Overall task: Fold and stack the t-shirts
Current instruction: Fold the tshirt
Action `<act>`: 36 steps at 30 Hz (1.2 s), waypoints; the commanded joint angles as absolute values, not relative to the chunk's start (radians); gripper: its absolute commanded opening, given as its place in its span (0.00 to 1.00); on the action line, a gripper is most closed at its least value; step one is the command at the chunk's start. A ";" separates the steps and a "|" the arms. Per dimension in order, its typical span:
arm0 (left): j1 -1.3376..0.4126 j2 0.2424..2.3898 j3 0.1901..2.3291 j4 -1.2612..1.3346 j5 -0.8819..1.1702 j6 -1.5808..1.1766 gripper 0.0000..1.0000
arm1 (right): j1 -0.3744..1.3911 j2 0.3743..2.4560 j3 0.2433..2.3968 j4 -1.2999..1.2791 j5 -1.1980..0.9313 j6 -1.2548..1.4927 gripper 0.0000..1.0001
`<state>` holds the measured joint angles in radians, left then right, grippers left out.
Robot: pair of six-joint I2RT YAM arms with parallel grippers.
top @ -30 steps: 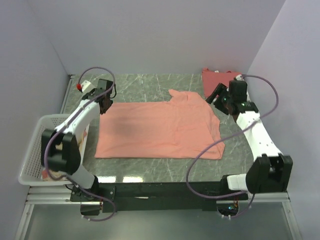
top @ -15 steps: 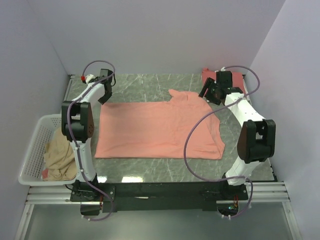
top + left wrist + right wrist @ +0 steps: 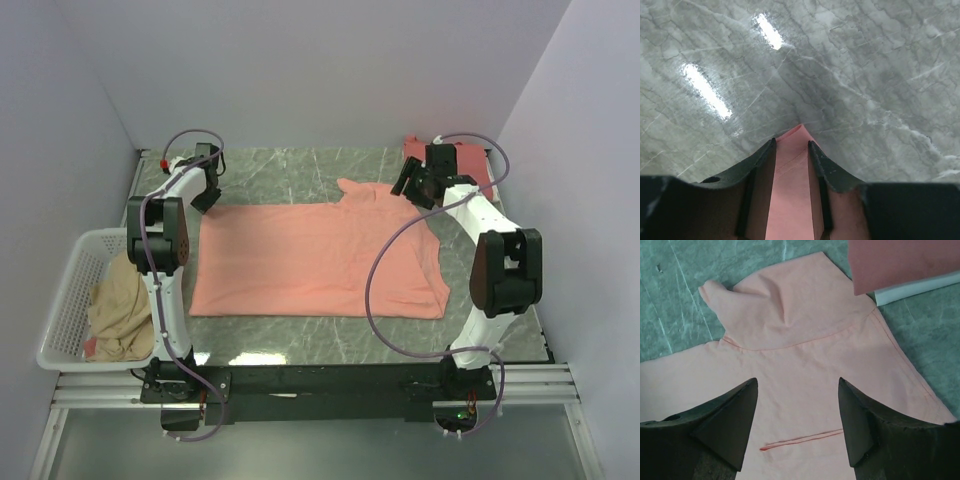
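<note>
Currently the salmon-orange soft cloth t-shirt (image 3: 320, 255) lies spread flat on the grey-green marbled bench (image 3: 300, 170). Its far-left corner is at the left fingers (image 3: 207, 192) and its far-right sleeve is at the right fingers (image 3: 408, 183). From the left wrist, the pointed corner of that shirt (image 3: 792, 190) sits in the gap between the two dark fingers (image 3: 765, 155). They stand apart, released, gripping nothing, and bare marble fills the rest of that view. From the right wrist, the fingers (image 3: 740, 410) are spread wide and hold nothing, with the sleeve and its seam lying just ahead of their tips. This view shows the rumpled fold of the sleeve and the edge of the deeper coral-red folded t-shirt (image 3: 900, 262) just beside it. The overhead camera shows that red shirt (image 3: 414, 148) at the bench's far right corner. It also shows the pale tan crumpled t-shirt (image 3: 115, 310) heaped in the white plastic lattice basket (image 3: 60, 300) off the bench's left edge, well apart from both sets of fingers.
</note>
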<state>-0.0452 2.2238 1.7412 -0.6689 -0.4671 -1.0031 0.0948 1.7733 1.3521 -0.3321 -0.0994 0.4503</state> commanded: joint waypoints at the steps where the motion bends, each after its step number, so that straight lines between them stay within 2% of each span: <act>1: -0.044 2.241 1.787 -0.670 -0.462 -1.002 0.37 | 0.104 1.795 1.379 -0.285 -0.107 0.433 0.72; 12: -0.046 2.223 1.810 -0.675 -0.499 -0.997 0.37 | 0.107 1.830 1.381 -0.262 -0.124 0.437 0.70; 32: -0.069 2.339 1.948 -0.808 -0.552 -1.026 0.37 | 0.109 1.855 1.379 -0.244 -0.133 0.439 0.70; 36: -0.069 2.345 1.950 -0.815 -0.546 -1.037 0.32 | 0.107 1.868 1.391 -0.252 -0.132 0.431 0.70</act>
